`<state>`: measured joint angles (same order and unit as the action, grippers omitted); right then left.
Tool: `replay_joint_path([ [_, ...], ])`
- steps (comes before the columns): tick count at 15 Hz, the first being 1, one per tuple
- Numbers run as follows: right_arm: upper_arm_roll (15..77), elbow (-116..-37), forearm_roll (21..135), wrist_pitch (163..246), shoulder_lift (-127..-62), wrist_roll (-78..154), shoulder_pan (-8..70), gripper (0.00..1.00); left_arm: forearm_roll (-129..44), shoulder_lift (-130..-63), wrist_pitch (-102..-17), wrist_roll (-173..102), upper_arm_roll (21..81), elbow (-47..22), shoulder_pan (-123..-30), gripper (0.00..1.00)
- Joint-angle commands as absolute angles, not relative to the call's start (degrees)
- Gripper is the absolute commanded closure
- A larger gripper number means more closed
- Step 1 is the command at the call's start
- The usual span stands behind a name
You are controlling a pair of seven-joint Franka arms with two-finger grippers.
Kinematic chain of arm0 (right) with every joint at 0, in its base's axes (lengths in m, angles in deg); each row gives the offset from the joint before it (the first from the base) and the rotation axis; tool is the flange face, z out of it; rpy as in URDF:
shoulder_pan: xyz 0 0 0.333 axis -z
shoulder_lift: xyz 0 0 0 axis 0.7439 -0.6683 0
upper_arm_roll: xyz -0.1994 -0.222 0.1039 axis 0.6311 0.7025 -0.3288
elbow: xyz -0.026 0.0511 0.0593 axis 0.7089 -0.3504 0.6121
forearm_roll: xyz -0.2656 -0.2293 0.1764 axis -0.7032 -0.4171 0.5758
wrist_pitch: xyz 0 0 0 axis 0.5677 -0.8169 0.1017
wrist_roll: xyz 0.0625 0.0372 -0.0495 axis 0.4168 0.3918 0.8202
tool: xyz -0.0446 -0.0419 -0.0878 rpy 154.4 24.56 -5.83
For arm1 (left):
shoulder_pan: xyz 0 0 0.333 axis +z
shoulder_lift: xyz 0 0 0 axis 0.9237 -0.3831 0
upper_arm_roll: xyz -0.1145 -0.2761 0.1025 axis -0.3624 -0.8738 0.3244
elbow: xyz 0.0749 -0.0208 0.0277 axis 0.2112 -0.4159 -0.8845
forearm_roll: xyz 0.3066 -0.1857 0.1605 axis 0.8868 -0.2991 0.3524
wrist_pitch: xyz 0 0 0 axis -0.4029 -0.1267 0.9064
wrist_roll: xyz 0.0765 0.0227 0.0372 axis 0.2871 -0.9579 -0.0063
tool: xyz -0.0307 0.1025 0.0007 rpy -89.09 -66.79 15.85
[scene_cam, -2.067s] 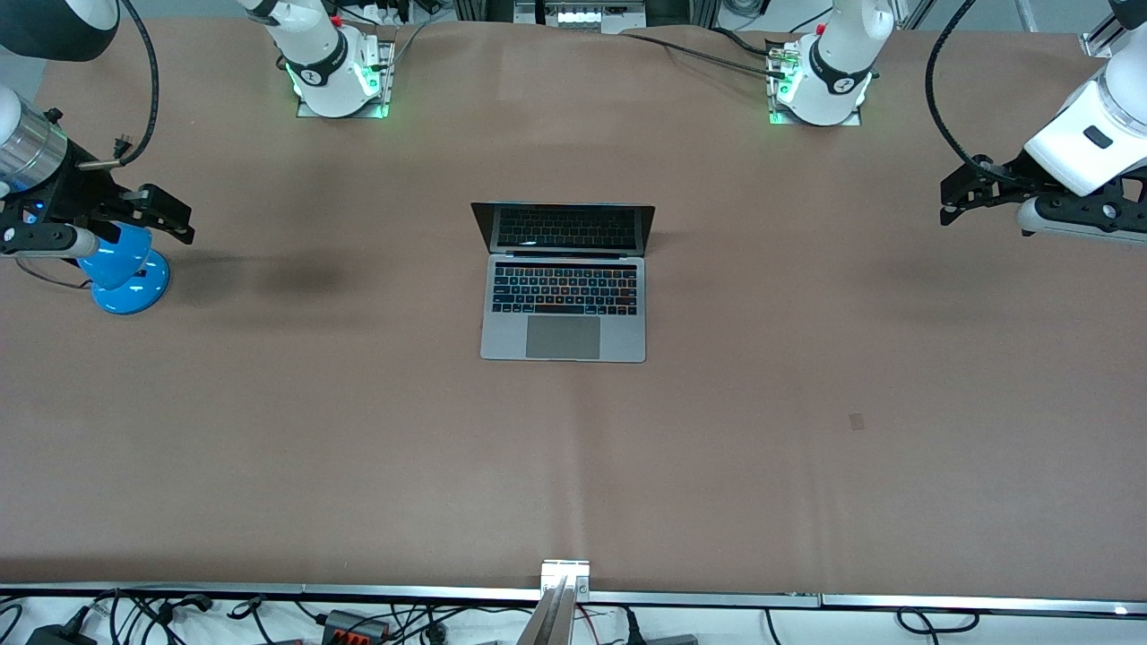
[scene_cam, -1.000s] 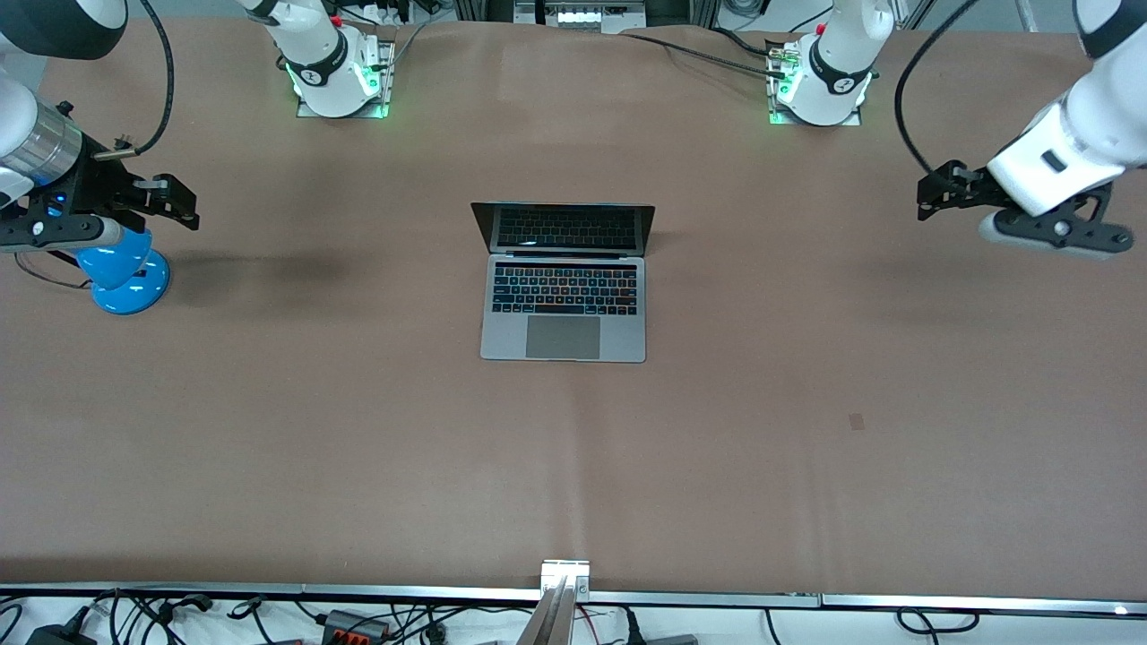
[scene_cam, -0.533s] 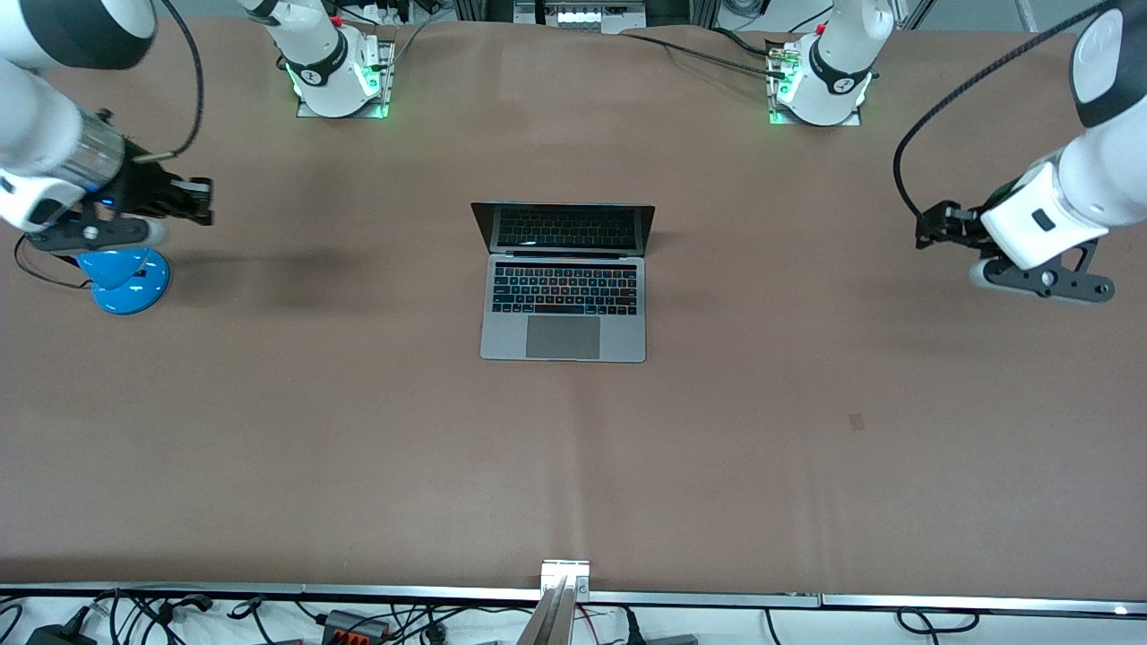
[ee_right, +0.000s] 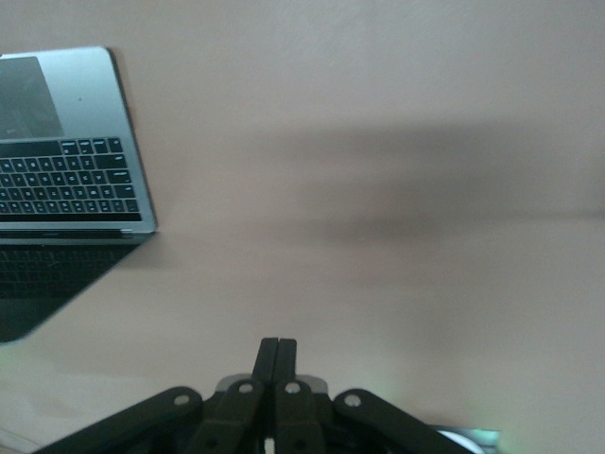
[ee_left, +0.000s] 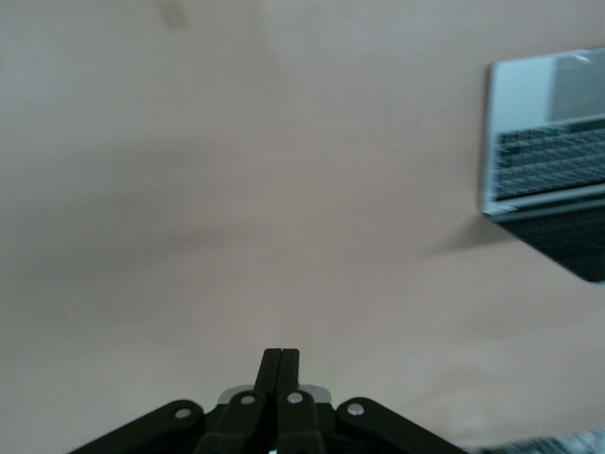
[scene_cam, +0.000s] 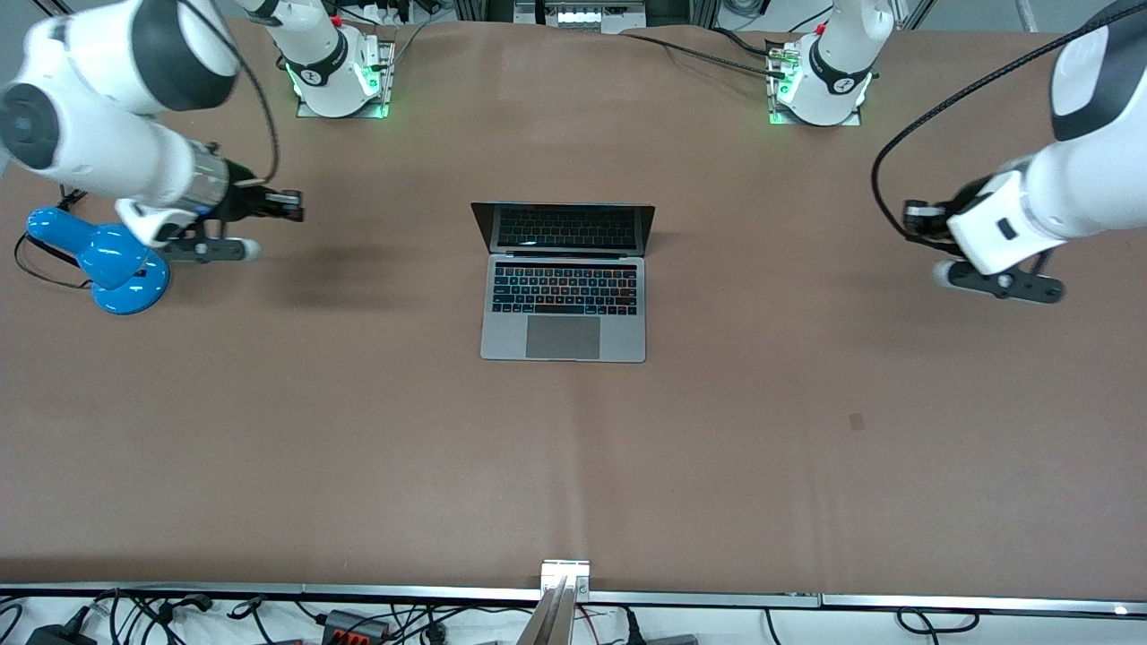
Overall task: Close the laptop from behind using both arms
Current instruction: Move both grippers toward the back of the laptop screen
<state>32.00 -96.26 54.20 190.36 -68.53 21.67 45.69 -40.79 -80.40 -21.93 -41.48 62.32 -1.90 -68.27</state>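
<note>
My left gripper [ee_left: 281,357] was fully closed, fingers pressed together, holding nothing, over bare table [scene_cam: 806,403]. My right gripper [ee_right: 277,345] was likewise closed and empty. The laptop [scene_cam: 564,285] stood open at table centre, between both, well apart from each.

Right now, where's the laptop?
The laptop sits open mid-table in the front view, midway between the two arms' ends, with both hands well clear: right hand and left hand over bare table.
</note>
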Motion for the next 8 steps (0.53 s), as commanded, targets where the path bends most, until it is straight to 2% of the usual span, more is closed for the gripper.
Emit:
replay_joint_path([
  [1,28.72,-101.40,58.10,194.29,-66.32,16.20,45.52,1.00,-44.80,-80.74,-20.83,-35.16,58.71,-2.14,-68.88,0.99],
  [5,25.82,-109.84,64.70,201.66,-63.60,15.40,45.52,1.00,-48.06,-80.22,-21.09,-23.12,49.93,-3.10,-68.71,0.99],
  [8,18.11,-112.57,64.88,206.06,-62.54,6.91,45.52,1.00,-51.57,-77.15,-25.64,-18.11,43.86,-9.15,-68.62,0.99],
])
